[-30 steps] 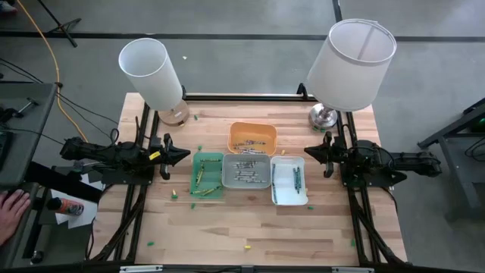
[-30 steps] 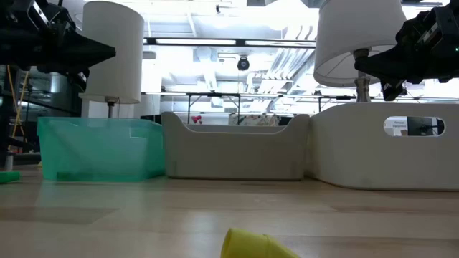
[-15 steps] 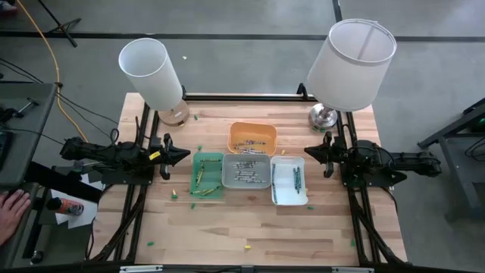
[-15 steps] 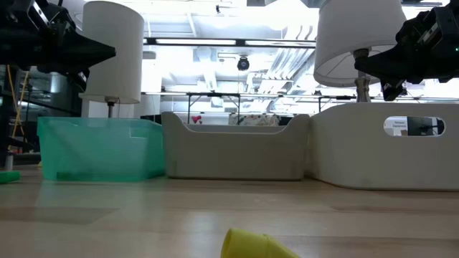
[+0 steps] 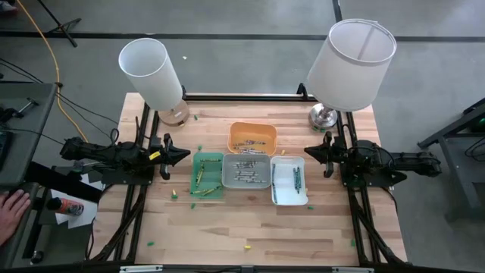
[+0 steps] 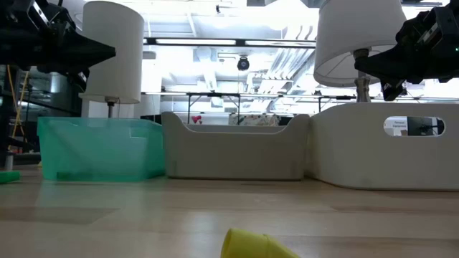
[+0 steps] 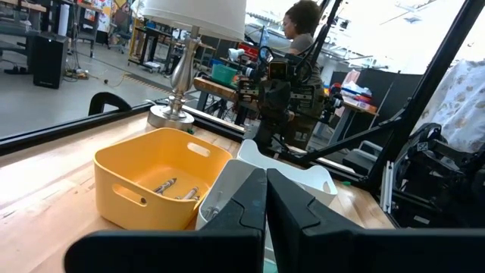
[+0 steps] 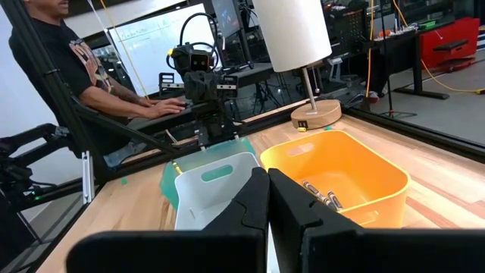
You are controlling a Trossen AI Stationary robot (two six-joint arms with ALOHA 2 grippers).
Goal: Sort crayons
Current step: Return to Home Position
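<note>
Status: sorting nearly complete, both arms parked.

- Left claw (image 5: 182, 154): well left of the grey tray (image 5: 246, 186), clear of all trays. The left wrist view shows its fingers pressed together with nothing between them.
- Green tray (image 5: 214, 178), touching the grey tray's left side, holds green crayons (image 5: 200, 176).
- Grey tray holds a heap of pale sticks.
- Orange tray (image 5: 253, 130), just behind the grey tray, has a few sticks along its near wall.
- White tray (image 5: 286, 178), against the grey tray's right side, holds dark teal sticks.
- Right claw (image 5: 309, 152): right of the grey tray and beyond the white one, fingers closed and empty (right wrist view).

Left to do, by my reading: several strays lie on the bare worktop (image 5: 303, 227). There are a small green piece (image 5: 173, 196) left-front of the grey tray and a yellow stub (image 5: 246, 246) well in front of it, with green specks farther out towards the edges.

View differences:
- The high view alone gives the tray contents and the scatter of strays.
- The low view hides the contents behind the tray walls but shows the yellow stub large near the lens.
- The left wrist view looks into the orange tray.
- The right wrist view shows a person (image 8: 83, 68) seated beyond the worktop, with just a hand seen from above.
</note>
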